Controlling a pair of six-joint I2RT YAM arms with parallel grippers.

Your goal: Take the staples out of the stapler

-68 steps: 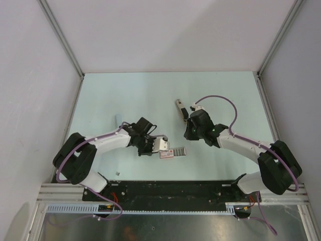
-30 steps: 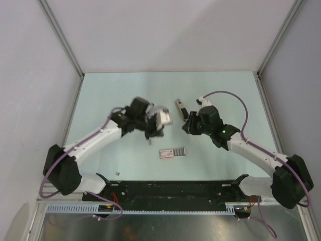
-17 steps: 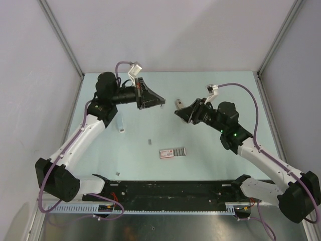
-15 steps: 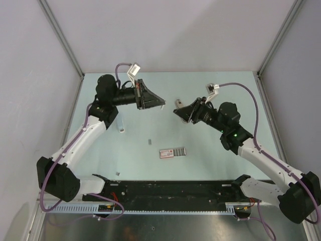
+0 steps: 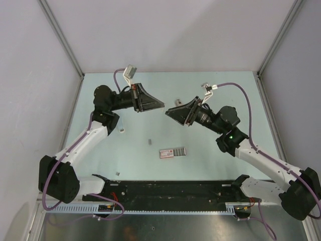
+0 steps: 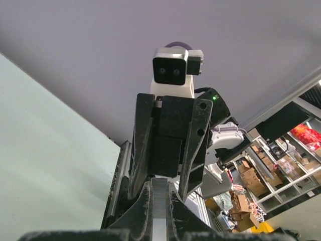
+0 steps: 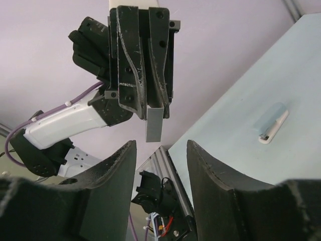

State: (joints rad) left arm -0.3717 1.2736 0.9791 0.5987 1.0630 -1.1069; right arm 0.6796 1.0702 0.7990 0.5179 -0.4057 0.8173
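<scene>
My left gripper [image 5: 161, 105] is raised off the table, pointing right, shut on a short grey strip of staples [image 6: 159, 201]. In the right wrist view the staples [image 7: 154, 124] stick out past its fingertips. My right gripper [image 5: 169, 112] is raised too and faces the left one tip to tip. It is open and empty [image 7: 160, 149], and the strip's end sits just short of the gap. Its black fingers [image 6: 142, 145] are in the middle of the left wrist view. The stapler is partly hidden under the right gripper in the top view.
A flat red-and-white box [image 5: 173, 152] lies near the table's front middle. A small grey bit [image 5: 149, 142] lies just behind it, and another bit [image 5: 117, 173] sits near the front edge. A pale capsule-like object [image 5: 120, 128] lies under the left arm, also seen in the right wrist view [image 7: 272, 124].
The left arm left the box, rose and swung its gripper to point right with the strip. The right arm lifted off the stapler, turned to face it and opened.
</scene>
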